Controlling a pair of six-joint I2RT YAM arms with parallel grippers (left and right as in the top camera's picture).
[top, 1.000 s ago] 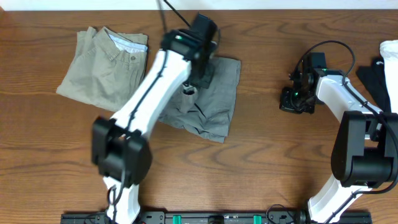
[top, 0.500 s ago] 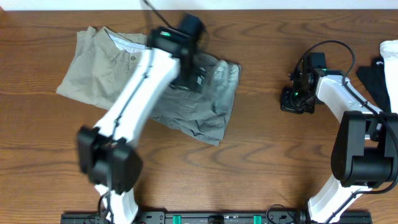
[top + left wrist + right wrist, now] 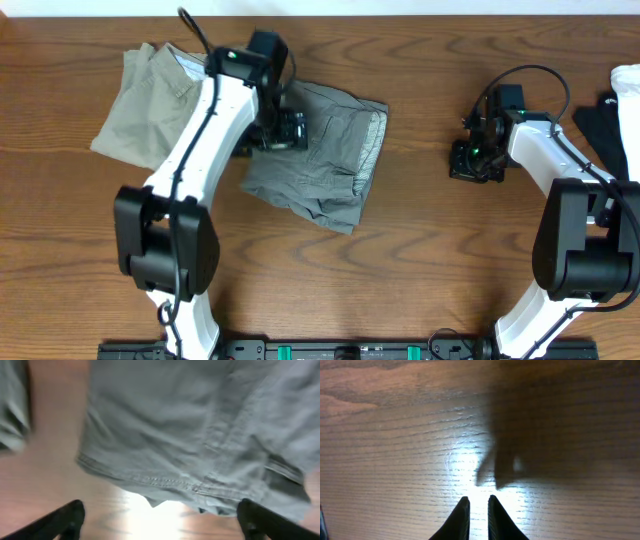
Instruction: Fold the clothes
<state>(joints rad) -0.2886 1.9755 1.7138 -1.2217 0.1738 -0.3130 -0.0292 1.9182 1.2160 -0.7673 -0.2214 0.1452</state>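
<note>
The mid-grey shorts (image 3: 335, 150) lie folded and rumpled on the table's middle left. An olive-khaki pair (image 3: 150, 110) lies folded at the back left, not touching them. My left gripper (image 3: 283, 128) hovers over the grey pair's upper left part. In the left wrist view it (image 3: 162, 517) stands wide open and empty, with the grey shorts (image 3: 190, 425) and their stitched hem just beyond its fingertips (image 3: 70, 516). My right gripper (image 3: 475, 160) rests over bare wood at the right. Its tips (image 3: 478, 502) are a narrow gap apart with nothing between them.
A white cloth (image 3: 628, 80) and a black garment (image 3: 605, 125) lie at the table's right edge. The brown wooden table (image 3: 420, 250) shows bare between the two arms and along the front.
My left arm has swung left off the middle of the grey shorts and its jaws have spread wide, letting the cloth go. The right gripper's tips have parted slightly.
</note>
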